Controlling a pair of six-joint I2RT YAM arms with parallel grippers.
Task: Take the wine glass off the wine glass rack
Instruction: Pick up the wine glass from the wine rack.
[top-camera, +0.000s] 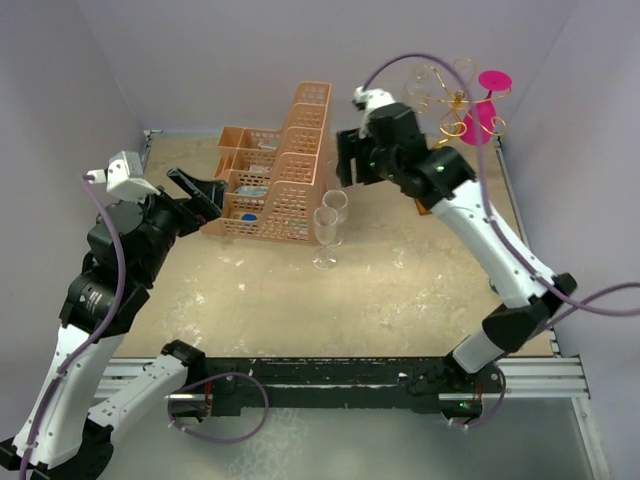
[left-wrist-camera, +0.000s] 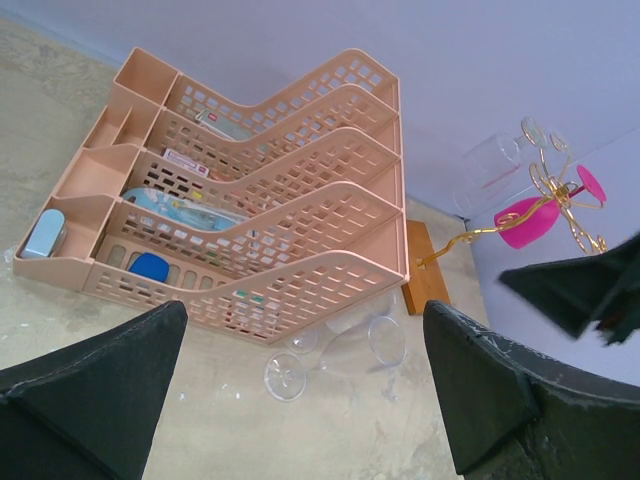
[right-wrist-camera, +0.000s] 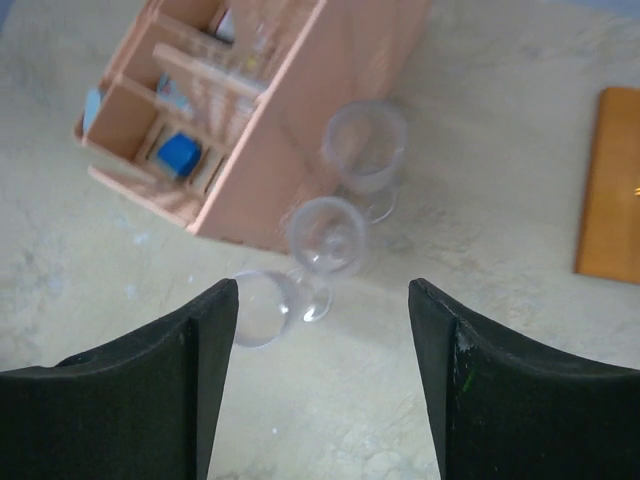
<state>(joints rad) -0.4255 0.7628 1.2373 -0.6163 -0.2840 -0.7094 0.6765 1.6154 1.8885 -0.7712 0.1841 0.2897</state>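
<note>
The wine glass rack (top-camera: 455, 100), gold wire with curled arms, stands at the far right corner on an orange base (left-wrist-camera: 425, 280). A pink wine glass (top-camera: 486, 112) hangs upside down from it, also seen in the left wrist view (left-wrist-camera: 525, 220). A clear glass (left-wrist-camera: 490, 160) hangs beside it. My right gripper (top-camera: 348, 160) is open and empty, left of the rack and above the table (right-wrist-camera: 322, 290). My left gripper (top-camera: 200, 195) is open and empty, left of the peach basket (left-wrist-camera: 302, 320).
A peach plastic lattice basket (top-camera: 275, 170) holding small items stands at the back centre. Three clear wine glasses (top-camera: 327, 225) stand on the table just right of it, below my right gripper (right-wrist-camera: 325, 235). Purple walls close in the back and sides.
</note>
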